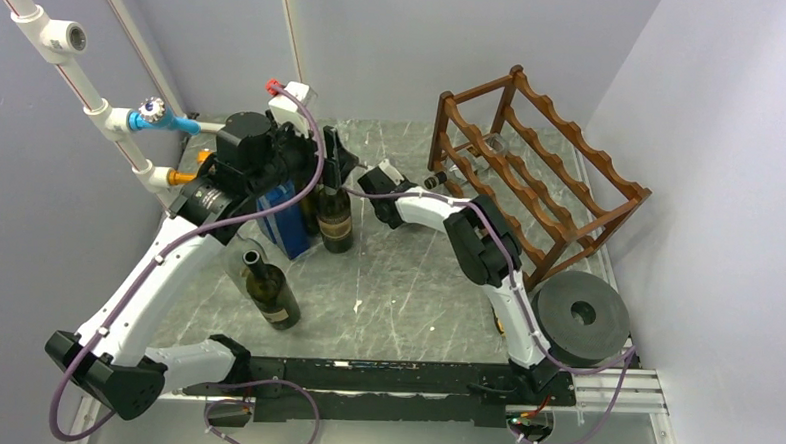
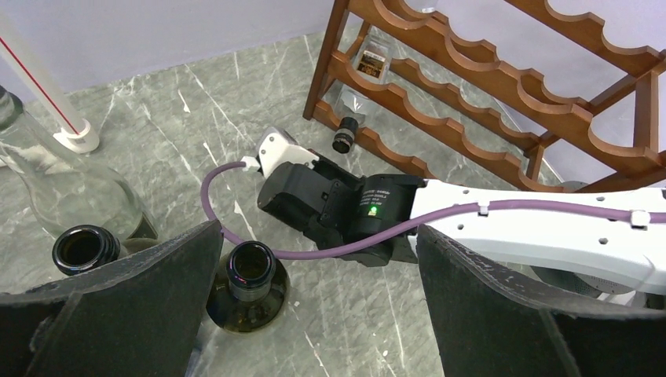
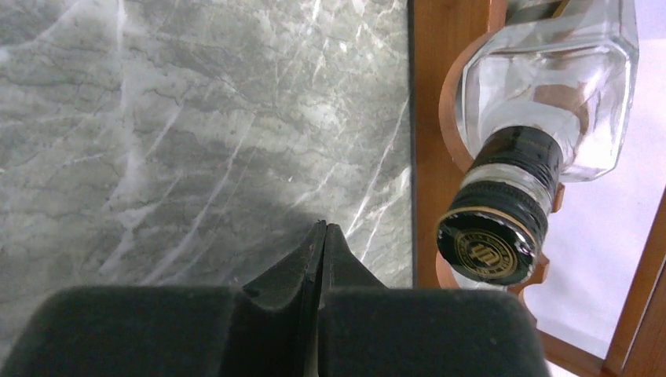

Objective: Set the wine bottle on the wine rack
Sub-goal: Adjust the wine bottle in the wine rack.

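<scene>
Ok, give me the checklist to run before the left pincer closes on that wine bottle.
1. Left pincer open: ok, fingers spread wide.
2. Wine bottle between the fingers: not ok, its mouth sits below the fingertips, nearer to one pad, not centred.
3. Second open bottle outside the grip: ok, but close to that same finger.
4. Right pincer shut and empty: ok.
5. Path to the wine rack: not ok, the right arm lies across it.
6. Free cradle on the rack: ok, one clear bottle lies in it, and other cradles show empty.
</scene>
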You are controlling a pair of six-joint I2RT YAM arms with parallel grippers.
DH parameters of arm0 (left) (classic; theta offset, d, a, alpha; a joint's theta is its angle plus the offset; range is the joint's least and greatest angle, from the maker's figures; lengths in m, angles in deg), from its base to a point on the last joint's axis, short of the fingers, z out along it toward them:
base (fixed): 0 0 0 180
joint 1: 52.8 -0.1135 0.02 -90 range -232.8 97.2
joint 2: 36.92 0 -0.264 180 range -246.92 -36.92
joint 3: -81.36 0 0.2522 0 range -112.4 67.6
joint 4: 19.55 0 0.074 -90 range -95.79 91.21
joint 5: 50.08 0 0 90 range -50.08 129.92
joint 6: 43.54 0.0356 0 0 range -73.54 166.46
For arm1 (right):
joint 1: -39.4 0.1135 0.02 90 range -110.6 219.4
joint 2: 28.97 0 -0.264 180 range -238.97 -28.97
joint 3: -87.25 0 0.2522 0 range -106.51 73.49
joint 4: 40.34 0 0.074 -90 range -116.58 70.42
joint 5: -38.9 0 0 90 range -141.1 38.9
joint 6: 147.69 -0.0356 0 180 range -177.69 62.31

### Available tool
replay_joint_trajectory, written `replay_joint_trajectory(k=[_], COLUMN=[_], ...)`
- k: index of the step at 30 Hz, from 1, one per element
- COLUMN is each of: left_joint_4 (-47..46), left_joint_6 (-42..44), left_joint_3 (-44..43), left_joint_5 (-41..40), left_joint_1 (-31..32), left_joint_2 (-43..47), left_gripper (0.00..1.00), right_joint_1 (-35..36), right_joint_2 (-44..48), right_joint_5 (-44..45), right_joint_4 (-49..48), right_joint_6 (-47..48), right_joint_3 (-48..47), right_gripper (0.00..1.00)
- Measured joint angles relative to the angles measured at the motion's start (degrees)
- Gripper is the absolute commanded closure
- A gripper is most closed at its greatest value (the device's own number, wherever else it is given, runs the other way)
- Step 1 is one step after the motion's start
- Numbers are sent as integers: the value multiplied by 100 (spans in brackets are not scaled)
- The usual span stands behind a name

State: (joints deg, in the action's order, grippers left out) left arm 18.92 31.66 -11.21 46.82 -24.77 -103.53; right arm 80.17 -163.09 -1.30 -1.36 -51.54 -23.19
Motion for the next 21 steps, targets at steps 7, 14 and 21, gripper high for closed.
replay_joint_trajectory(k=[7, 14, 21], left_joint_4=[2, 11, 4], left_joint_6=[-20, -52, -52], left_joint_3=[-24, -57, -98], left_joint_5=[42, 39, 42], left_joint_1=[-52, -52, -52], left_joint_2=[0, 0, 2], left_gripper=[1, 1, 1], right_joint_1=[-74, -424, -745], right_joint_2=[553, 1305, 1458], right_joint_5=[-407, -955, -1161], right_joint_4=[570, 964, 1134], right_joint_6=[-905, -2243, -3945], right_joint_3=[50, 157, 315], right_gripper=[89, 83, 71])
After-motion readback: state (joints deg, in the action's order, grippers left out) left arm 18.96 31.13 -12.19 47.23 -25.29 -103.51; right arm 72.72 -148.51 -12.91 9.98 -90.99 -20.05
